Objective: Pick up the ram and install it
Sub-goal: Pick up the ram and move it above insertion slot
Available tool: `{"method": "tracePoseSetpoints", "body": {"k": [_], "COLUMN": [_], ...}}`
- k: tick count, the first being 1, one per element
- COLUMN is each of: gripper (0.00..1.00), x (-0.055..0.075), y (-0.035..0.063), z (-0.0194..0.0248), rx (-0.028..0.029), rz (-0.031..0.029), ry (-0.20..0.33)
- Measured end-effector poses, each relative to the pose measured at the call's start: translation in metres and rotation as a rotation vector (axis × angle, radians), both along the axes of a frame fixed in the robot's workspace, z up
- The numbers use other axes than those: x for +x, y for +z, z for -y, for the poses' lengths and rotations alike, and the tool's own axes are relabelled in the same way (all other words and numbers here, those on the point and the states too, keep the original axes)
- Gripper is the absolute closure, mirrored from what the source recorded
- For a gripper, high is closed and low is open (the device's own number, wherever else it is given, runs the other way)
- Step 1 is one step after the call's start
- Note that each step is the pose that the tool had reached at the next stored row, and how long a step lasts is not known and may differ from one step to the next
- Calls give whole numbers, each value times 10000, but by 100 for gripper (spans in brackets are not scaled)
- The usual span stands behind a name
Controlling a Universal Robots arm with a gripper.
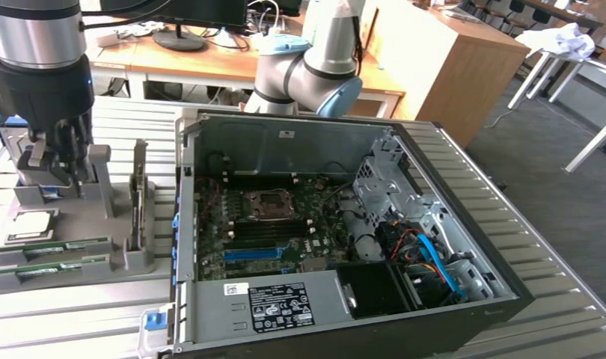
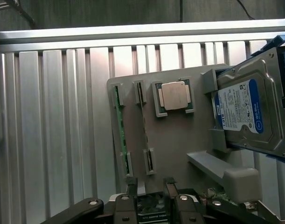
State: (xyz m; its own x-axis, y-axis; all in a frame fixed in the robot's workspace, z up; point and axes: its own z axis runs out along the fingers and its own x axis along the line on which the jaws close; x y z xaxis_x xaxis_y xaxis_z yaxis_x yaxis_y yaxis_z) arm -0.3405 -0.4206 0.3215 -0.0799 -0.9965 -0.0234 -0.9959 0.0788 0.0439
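No part of the job is done yet: the ram (image 2: 117, 119) stands on edge in its grey holder (image 2: 179, 140) on the worktop (image 2: 53, 116). My hand (image 2: 150, 182) hangs just beside it, part open and empty. Pickup and fitting into the open computer case (image 1: 283, 142) are both left.

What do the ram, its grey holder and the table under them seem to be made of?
The ram: green circuit board, likely fibreglass laminate, seen edge-on in its slot. The grey holder: matte, uniform grey, probably plastic. The table: pale, ribbed, slightly shiny, most likely aluminium profile.
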Motion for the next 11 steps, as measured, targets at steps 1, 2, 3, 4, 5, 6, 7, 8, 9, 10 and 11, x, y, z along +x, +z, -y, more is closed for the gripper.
{"method": "tracePoseSetpoints", "body": {"k": [1, 2, 3, 4, 5, 6, 7, 8, 9, 10, 11], "gripper": [64, 64, 64, 64, 64, 64, 64, 64, 64, 64, 64], "x": [-8, -17, -27, -36, -45, -55, -65, -74, -84, -95, -104], "y": [-4, -10, -14, -19, -24, -28, -32, -36, -40, -44, -48], "z": [0, 1, 1, 1, 1, 1, 1, 1, 1, 1, 1], "rx": [0, 0, 0, 1, 0, 1, 1, 1, 0, 1, 1], "rz": [0, 1, 0, 1, 0, 0, 1, 0, 1, -1, 0], "ry": [1, 2, 3, 4, 5, 5, 6, 7, 7, 7, 7]}}
